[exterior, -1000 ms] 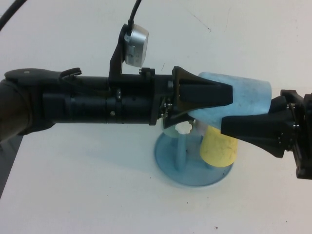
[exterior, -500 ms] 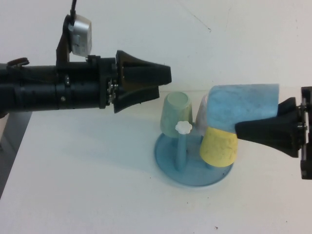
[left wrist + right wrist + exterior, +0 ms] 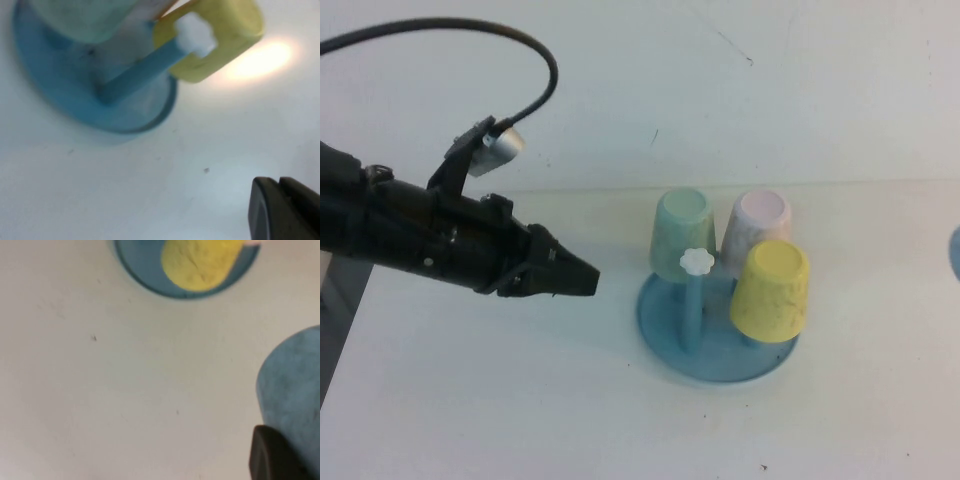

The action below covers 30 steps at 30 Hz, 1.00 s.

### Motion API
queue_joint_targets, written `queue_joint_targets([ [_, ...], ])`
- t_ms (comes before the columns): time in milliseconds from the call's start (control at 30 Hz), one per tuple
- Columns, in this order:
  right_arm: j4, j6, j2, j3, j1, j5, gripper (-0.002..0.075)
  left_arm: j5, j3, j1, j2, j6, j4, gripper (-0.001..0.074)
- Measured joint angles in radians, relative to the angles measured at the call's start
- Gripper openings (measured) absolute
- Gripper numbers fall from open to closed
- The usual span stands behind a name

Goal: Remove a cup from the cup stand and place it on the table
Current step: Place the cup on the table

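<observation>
since both arms have pulled apart, the right gripper [image 3: 280,460] carries the light blue cup [image 3: 292,390] clear of the cup stand [image 3: 718,335], grip apparently closed on it; the left gripper [image 3: 575,280], fingers together and empty, hangs beside the stand.

The table [image 3: 520,400] was a plain white top with a few small dark specks. The cup stand [image 3: 660,325] sat on it right of the middle, its round blue dish flat on the surface. The left gripper [image 3: 582,283] hung above the table, left of the stand; the right gripper [image 3: 272,455] was off to the right.
</observation>
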Motion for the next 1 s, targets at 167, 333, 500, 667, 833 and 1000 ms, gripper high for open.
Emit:
queue_joint_targets([
  [167,-0.158,0.140,0.124,-0.036,0.000,0.059,0.0031,-0.085,0.000,0.000,-0.008,-0.143,0.255,0.0003],
  [333,-0.235,0.180,0.280,-0.058,0.000,0.059,0.0031,-0.125,0.000,0.000,-0.078,-0.275,0.439,0.0001],
  [500,-0.267,0.223,0.459,-0.094,0.000,0.048,0.0031,-0.123,0.000,0.000,-0.187,-0.353,0.535,0.0000],
  [667,-0.330,0.241,0.582,-0.104,0.000,0.038,0.0030,-0.080,0.000,0.000,-0.265,-0.370,0.552,0.0000],
  [833,-0.343,0.250,0.662,-0.106,0.000,0.034,0.0030,-0.067,0.000,0.000,-0.280,-0.377,0.552,-0.0001],
  [1000,-0.346,0.250,0.677,-0.108,0.000,0.020,0.0032,-0.061,0.000,0.000,-0.280,-0.368,0.552,-0.0001],
])
